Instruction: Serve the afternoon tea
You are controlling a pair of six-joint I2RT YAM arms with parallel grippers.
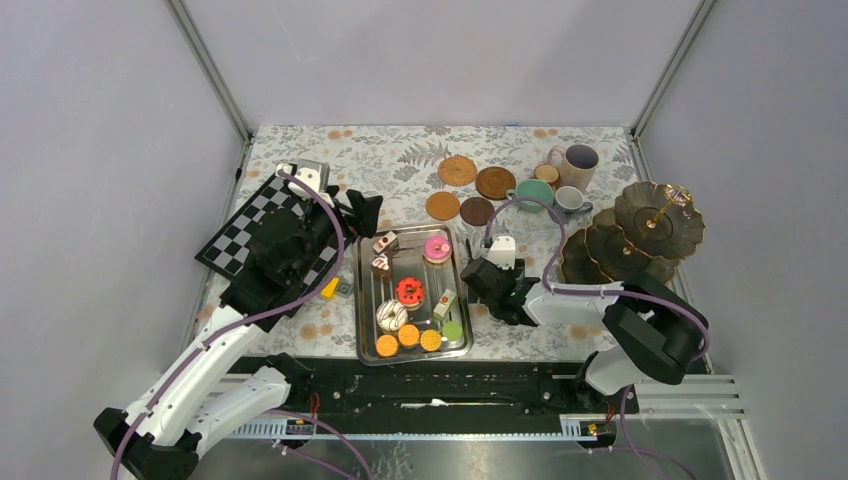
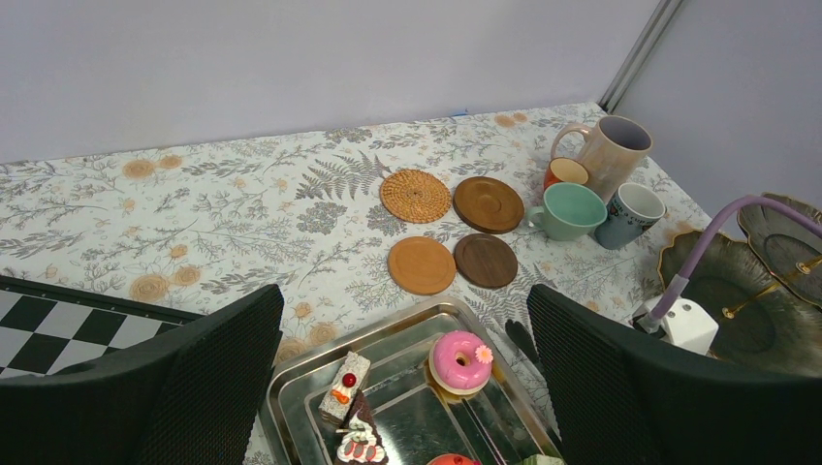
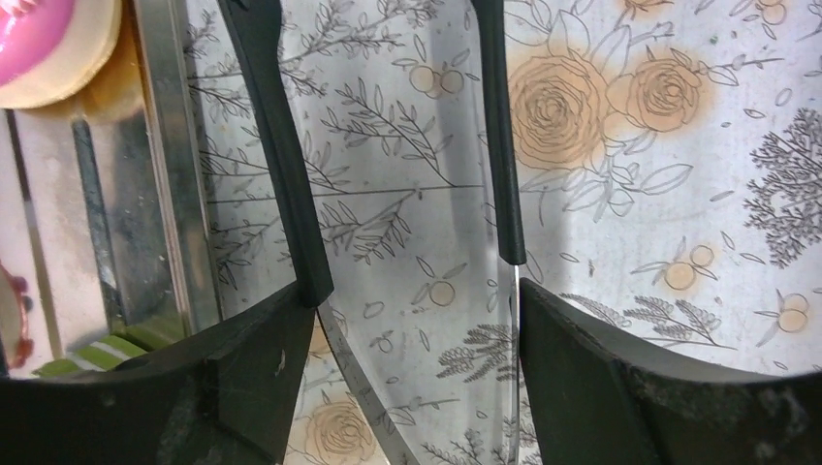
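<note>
Toy pastries lie on a steel tray (image 1: 365, 300): a pink donut (image 1: 437, 249) (image 2: 459, 360), a red donut (image 1: 410, 291), cake slices (image 1: 384, 243) and orange biscuits (image 1: 409, 336). My left gripper (image 1: 362, 210) (image 2: 402, 387) hangs open above the tray's far end with nothing in it. My right gripper (image 1: 478, 272) (image 3: 412, 300) sits just right of the tray, its fingers pressed on the two arms of black-tipped tongs (image 3: 276, 145). Round coasters (image 1: 495, 182) and mugs, beige (image 1: 577, 165), teal (image 1: 533, 193), grey (image 1: 571, 199) and small orange (image 1: 546, 173), stand behind. The dark tiered stand (image 1: 640, 235) is at right.
A chessboard (image 1: 250, 225) lies at the left under my left arm. A small yellow block (image 1: 330, 288) rests beside the tray's left rim. A purple cable (image 1: 545, 215) loops over my right arm near the teal mug.
</note>
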